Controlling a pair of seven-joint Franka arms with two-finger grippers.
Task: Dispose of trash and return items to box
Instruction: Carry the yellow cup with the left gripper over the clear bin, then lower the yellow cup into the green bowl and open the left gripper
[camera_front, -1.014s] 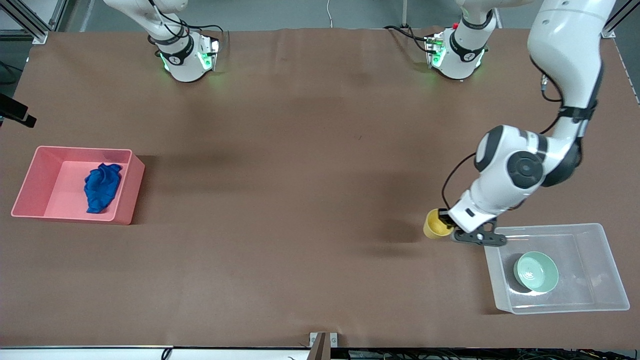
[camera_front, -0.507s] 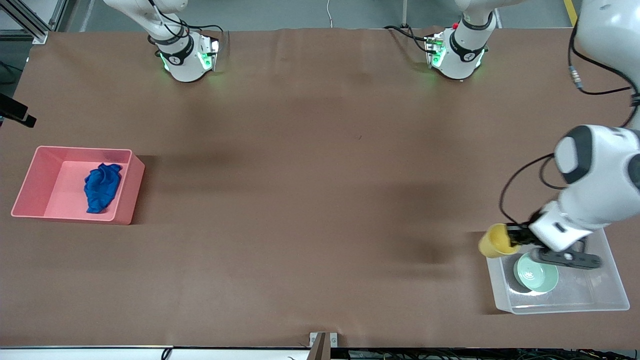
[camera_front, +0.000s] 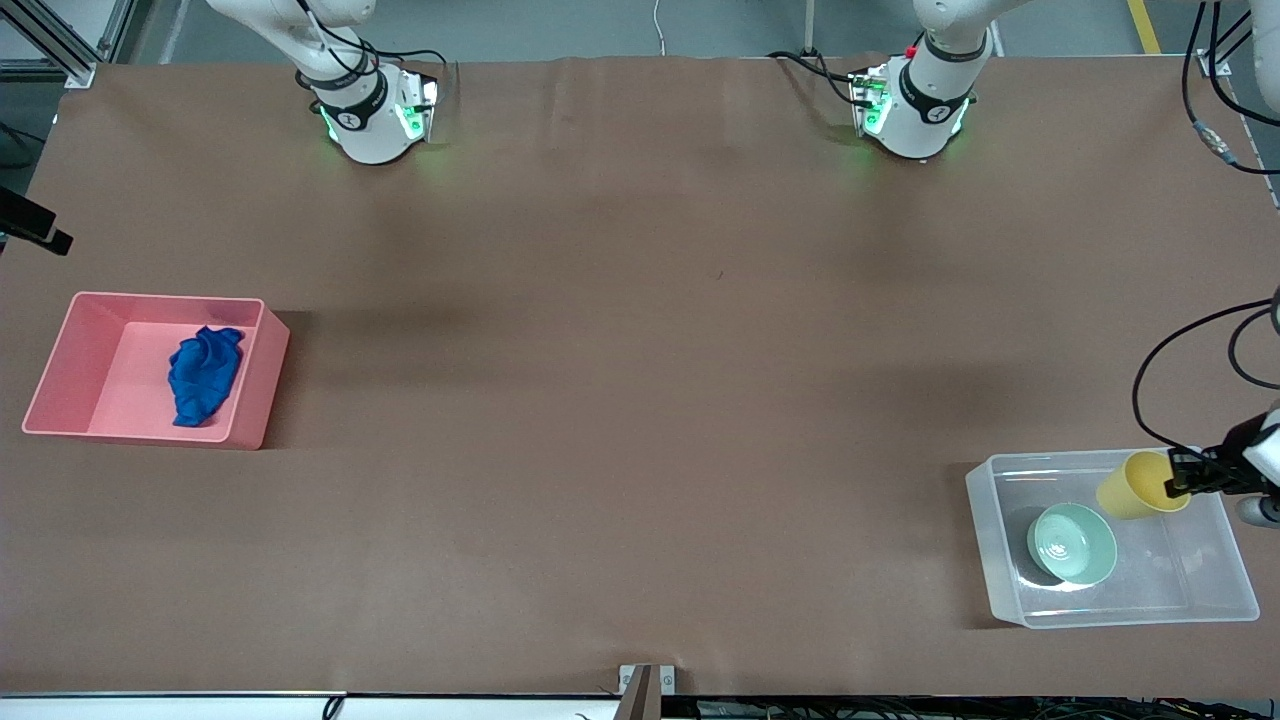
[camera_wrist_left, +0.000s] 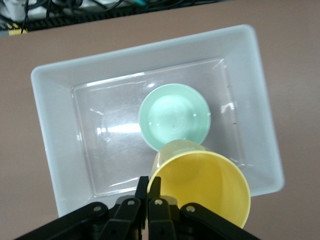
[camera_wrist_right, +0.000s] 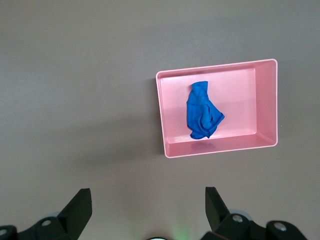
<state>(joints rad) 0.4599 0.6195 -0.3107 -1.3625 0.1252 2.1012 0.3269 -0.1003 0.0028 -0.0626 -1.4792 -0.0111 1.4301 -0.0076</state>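
The left gripper (camera_front: 1183, 482) hangs over the rectangular clear frosted plastic tub (camera_front: 1005, 590) at the left arm's end of the table, its fingers (camera_wrist_left: 149, 199) pinched on the rim of the small yellow plastic cup (camera_front: 1138, 485); the cup is tilted on its side in the air, its open mouth turned toward the wrist camera, its body over the tub's interior; in the left wrist view the cup (camera_wrist_left: 205, 187) partly covers the pale mint-green round bowl (camera_wrist_left: 172, 119), which sits upright on the floor of the tub (camera_wrist_left: 57, 155); in the front view the bowl (camera_front: 1071, 543) lies near the middle of the tub; at the right arm's end of the table stands the opaque pink rectangular bin (camera_front: 60, 365), and the crumpled wad of bright blue soft cloth (camera_front: 203, 374) lies inside it, near the middle of its floor; the right gripper (camera_wrist_right: 147, 212) waits high above the table with its fingers (camera_wrist_right: 80, 207) spread wide and holding nothing, looking down on the bin (camera_wrist_right: 267, 107) and the cloth (camera_wrist_right: 202, 111).
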